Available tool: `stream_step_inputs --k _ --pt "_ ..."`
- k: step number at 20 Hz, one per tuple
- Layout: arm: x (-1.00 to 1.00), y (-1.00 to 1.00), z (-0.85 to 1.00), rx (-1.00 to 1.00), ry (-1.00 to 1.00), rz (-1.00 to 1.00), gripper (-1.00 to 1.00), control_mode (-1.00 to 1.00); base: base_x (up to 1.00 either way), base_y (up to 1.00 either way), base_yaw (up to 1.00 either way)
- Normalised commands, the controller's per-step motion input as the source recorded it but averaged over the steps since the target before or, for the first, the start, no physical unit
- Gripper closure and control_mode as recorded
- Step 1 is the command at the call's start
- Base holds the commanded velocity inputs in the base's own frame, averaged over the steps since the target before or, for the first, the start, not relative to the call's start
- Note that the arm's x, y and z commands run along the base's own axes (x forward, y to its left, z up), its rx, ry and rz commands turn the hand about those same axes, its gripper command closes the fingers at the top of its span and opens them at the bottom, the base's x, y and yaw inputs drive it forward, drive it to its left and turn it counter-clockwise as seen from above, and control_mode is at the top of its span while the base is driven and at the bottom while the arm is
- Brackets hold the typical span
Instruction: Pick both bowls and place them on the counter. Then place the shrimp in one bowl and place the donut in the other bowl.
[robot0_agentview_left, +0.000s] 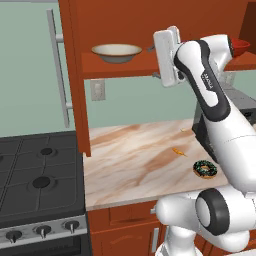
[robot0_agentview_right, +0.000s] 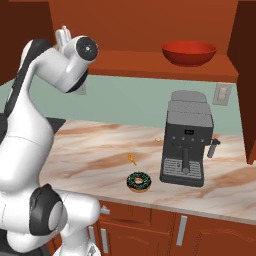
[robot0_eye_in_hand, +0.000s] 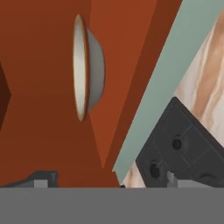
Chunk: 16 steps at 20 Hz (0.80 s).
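Cream bowl: on wooden shelf, left part. Red bowl: same shelf, right part. Donut and shrimp: on marbled surface, near coffee machine. Tool: released, empty, raised beside cream bowl

Pale green wall behind the worktop, 1 white outlet on it, another at the right. Reddish-brown upper cabinets with an open shelf. Black gas stove, knobs along its front. Grey espresso machine. Wooden drawers below, pale handles.
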Motion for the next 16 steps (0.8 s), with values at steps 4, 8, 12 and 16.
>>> stream_step_inputs --k 4,8,12,16 --pt "0.4 0.0 0.1 0.06 0.08 0.0 -1.0 -1.0 0.0 0.0 0.0" --pt "0.37 0.0 0.01 0.12 0.08 -0.01 -1.0 -1.0 0.0 0.0 0.0" --pt "0.33 0.02 -0.01 0.14 0.03 0.0 -1.0 -1.0 0.0 0.0 0.0" --pt "0.3 0.05 -0.07 0.07 0.03 0.0 -1.0 -1.0 0.0 0.0 0.0"
